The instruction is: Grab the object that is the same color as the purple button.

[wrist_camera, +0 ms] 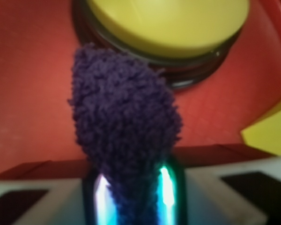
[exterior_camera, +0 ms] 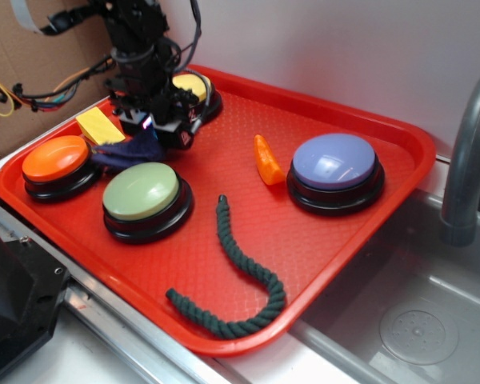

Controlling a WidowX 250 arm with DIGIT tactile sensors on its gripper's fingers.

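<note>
The dark purple-blue knitted cloth [exterior_camera: 126, 152] hangs between the orange and green buttons at the tray's back left. In the wrist view the cloth [wrist_camera: 124, 122] is pinched between the two shiny fingers [wrist_camera: 102, 199] and stands out in front of them. My gripper [exterior_camera: 150, 128] is shut on the cloth, low over the tray just in front of the yellow-topped button [exterior_camera: 190, 86]. In the wrist view my gripper [wrist_camera: 133, 197] sits at the bottom centre. The purple button [exterior_camera: 334, 164], with a lavender-blue top and black base, stands at the tray's right side, far from the gripper.
The red tray [exterior_camera: 320, 240] also holds an orange button [exterior_camera: 58, 160], a green button [exterior_camera: 142, 192], a yellow block [exterior_camera: 100, 126], a small orange piece [exterior_camera: 267, 160] and a dark green twisted rope [exterior_camera: 240, 272]. A sink [exterior_camera: 416, 320] and grey tap [exterior_camera: 464, 152] lie right.
</note>
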